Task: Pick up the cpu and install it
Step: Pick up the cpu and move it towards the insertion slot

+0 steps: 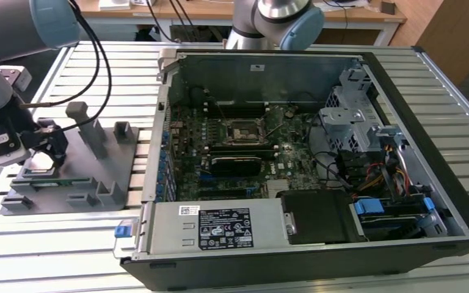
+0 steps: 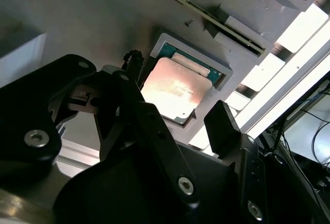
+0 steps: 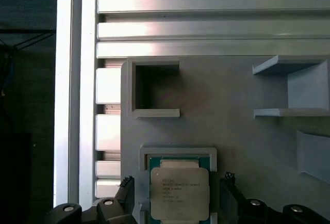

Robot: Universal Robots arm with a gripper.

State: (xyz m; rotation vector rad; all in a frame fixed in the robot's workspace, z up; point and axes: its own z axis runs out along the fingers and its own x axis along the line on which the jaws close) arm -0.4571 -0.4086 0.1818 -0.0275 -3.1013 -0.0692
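Ext view: my gripper (image 1: pixel 46 152) sits low over the grey fixture (image 1: pixel 96 160) on the slatted table (image 1: pixel 55 244), to the exterior view's left of the open PC case (image 1: pixel 316 247). The socket frame (image 1: pixel 243 131) on the mobo has a dark centre. A green memory stick (image 1: pixel 55 181) lies in a fixture slot near the gripper. Can't make out the finger gap from here.

2nd wrist view: the cpu (image 2: pixel 175 92) lies flat in its fixture recess, silver top up, w/ a green border showing at one edge. The gripper (image 2: pixel 178 92) is spread, w/ one of the fingers (image 2: pixel 223 123) on each side of the chip and neither pressing on it.

1st wrist view: same thing. The cpu (image 3: pixel 179 193) is seated in the recess and the gripper (image 3: pixel 177 185) is spread wide. The fingers (image 3: pixel 127 188) flank it w/ a gap on both sides. A square pocket (image 3: pixel 154 87) lies further along the fixture.
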